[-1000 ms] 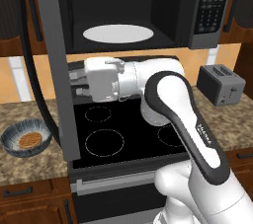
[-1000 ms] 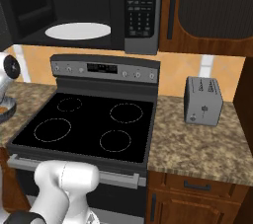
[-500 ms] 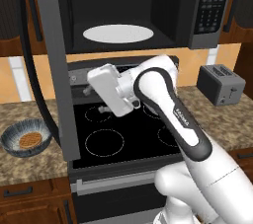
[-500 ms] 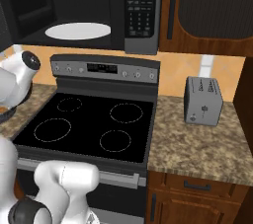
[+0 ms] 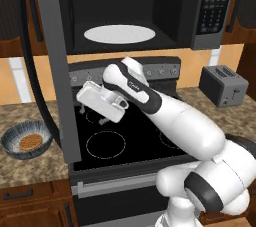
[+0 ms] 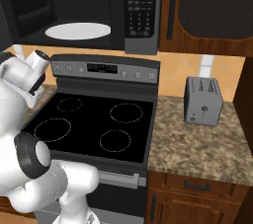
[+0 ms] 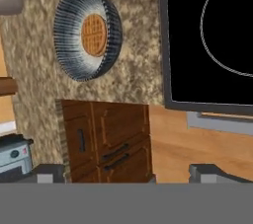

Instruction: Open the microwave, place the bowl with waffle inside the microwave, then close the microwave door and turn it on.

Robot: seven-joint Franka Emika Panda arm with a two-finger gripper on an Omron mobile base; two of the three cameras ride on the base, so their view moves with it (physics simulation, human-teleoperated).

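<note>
The microwave (image 5: 150, 6) hangs above the stove, its door (image 5: 56, 71) swung wide open to the left and a white round plate (image 5: 119, 34) lying inside. On the left counter sits the blue-grey bowl (image 5: 26, 140) holding the orange-brown waffle (image 5: 30, 142). My gripper (image 5: 92, 116) hovers over the stove's left side, right of the open door, pointing down and left, open and empty. In the hand view, the bowl (image 7: 88, 31) and waffle (image 7: 94, 34) lie well ahead of the gripper (image 7: 131, 173), whose fingertips (image 7: 49, 172) stand far apart.
A black glass stove (image 6: 94, 124) with ring burners lies below the microwave (image 6: 89, 6). A grey toaster (image 6: 202, 100) stands on the right counter. The open door stands between my hand and the bowl. Wooden cabinet drawers (image 7: 106, 139) sit under the counter.
The hand has swung from pointing left to tilting downward and left over the stove, and the forearm has shifted leftward. The jaws stay open. Bowl and door have not moved.
</note>
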